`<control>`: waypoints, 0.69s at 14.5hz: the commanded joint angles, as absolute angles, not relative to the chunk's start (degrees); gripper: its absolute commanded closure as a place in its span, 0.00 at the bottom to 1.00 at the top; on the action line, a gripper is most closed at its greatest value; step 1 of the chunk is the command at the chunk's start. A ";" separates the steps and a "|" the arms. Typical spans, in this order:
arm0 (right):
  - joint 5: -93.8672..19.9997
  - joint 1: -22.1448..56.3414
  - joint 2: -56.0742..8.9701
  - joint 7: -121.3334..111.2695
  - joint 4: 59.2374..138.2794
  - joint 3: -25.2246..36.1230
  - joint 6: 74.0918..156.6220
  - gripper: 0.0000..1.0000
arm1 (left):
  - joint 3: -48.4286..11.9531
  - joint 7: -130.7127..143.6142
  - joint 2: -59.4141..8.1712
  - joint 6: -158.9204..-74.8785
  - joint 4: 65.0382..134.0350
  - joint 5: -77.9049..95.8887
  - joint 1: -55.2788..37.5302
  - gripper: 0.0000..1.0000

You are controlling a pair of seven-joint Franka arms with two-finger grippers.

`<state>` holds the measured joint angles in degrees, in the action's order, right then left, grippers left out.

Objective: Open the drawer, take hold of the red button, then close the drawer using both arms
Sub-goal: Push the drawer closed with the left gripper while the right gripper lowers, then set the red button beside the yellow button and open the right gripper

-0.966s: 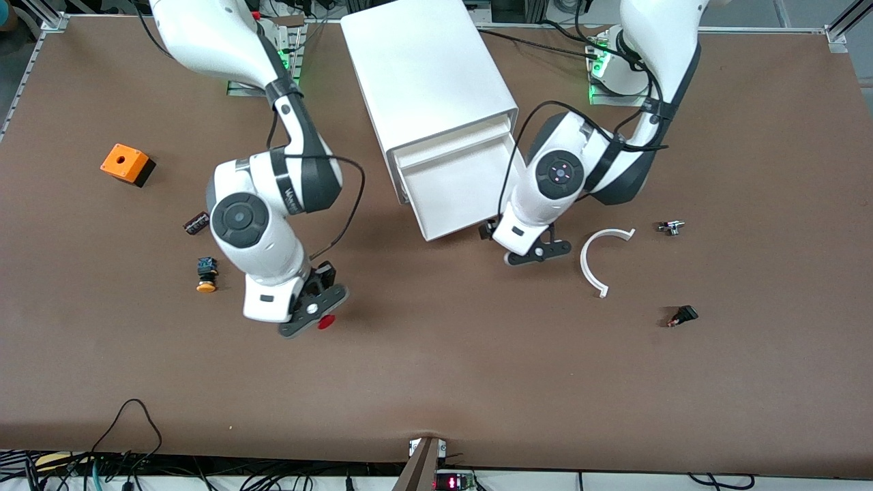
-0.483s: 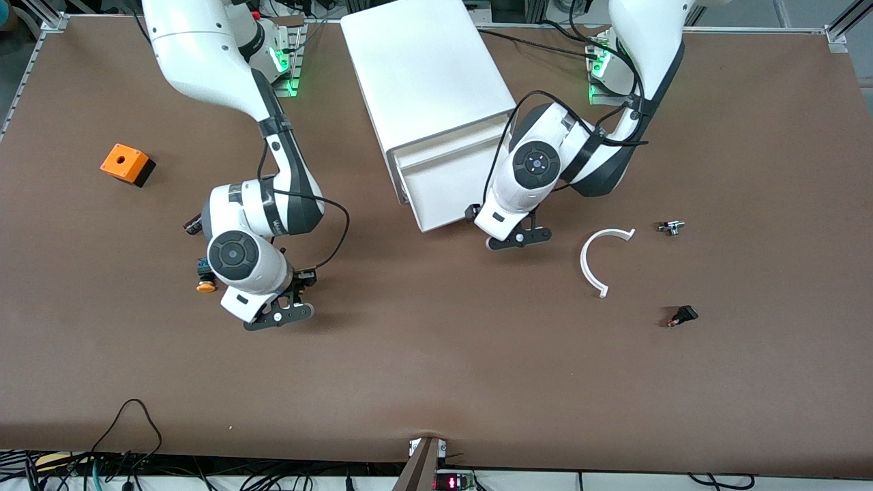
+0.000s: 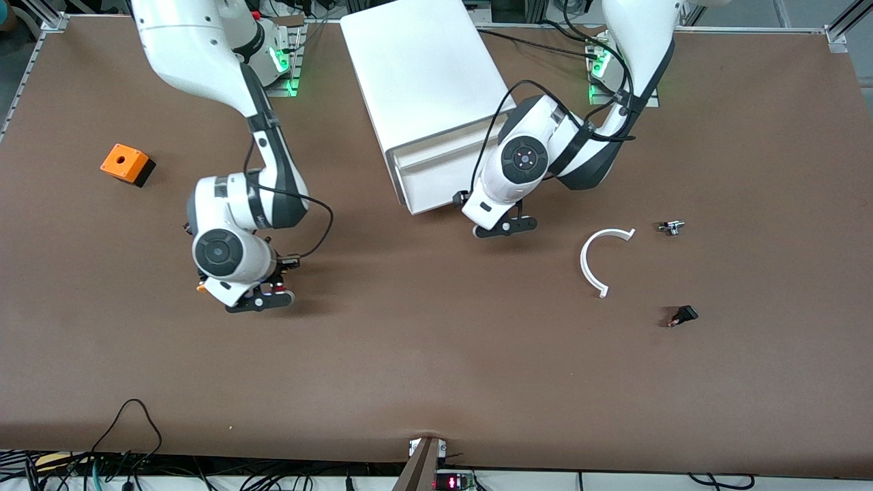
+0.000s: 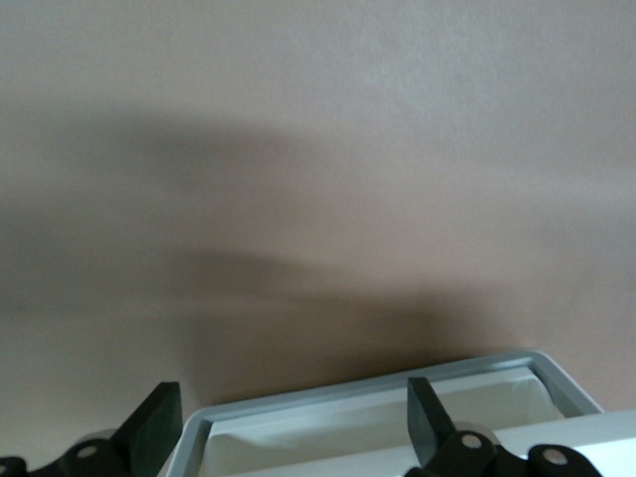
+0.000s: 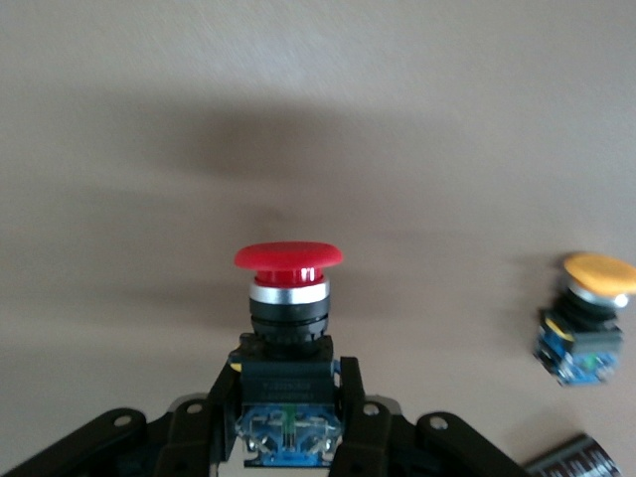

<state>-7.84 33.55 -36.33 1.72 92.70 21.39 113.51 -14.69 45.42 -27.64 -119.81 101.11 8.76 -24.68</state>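
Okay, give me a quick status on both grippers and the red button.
Right gripper shut on the red button, over the table beside the yellow button. Left gripper open at the drawer front. Nothing in the way.

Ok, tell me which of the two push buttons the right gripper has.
The red-capped button, clamped by its black-and-blue body in the right gripper. The yellow-orange-capped button sits free on the table beside it.

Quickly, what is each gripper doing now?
Left gripper: open, at the drawer front.
Right gripper: shut on the red button.
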 commanded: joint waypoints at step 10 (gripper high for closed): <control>-6.42 33.40 -29.87 -3.33 112.76 21.01 131.98 0.73 | -18.01 50.27 -26.28 -117.95 102.83 19.15 -24.79 0.00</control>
